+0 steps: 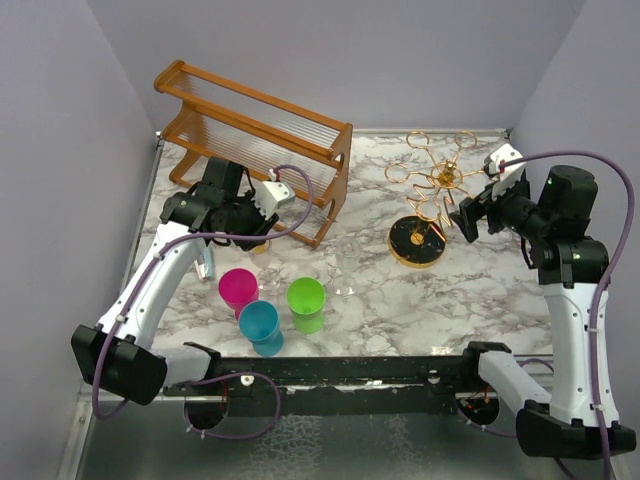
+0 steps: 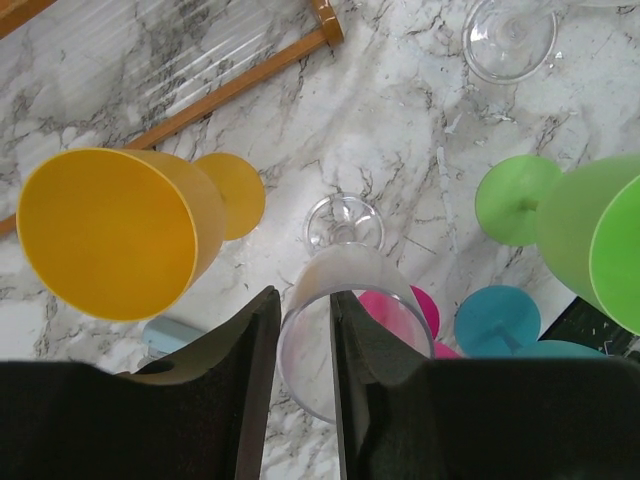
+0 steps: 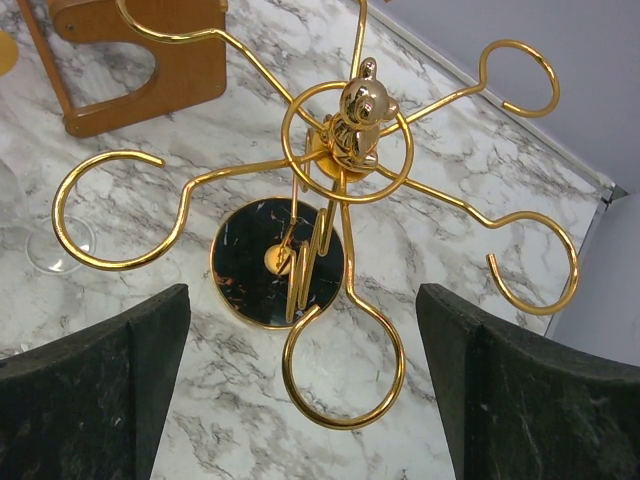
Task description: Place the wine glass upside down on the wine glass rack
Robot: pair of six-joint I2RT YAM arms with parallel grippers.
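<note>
Wine glass [image 2: 350,275], clear, stemmed, rim between closing fingers of left gripper [image 2: 303,300]; right gripper [image 3: 302,295] wide apart above gold curly-armed rack [image 3: 350,120].

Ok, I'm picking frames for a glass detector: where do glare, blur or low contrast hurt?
Top external: even light, sharp, but a second clear glass nearly vanishes against the marble table. Left wrist: the wine glass at the left gripper looks milky and soft. Right wrist: the wine glass rack is sharp, with bright glints on its gold wire.
</note>
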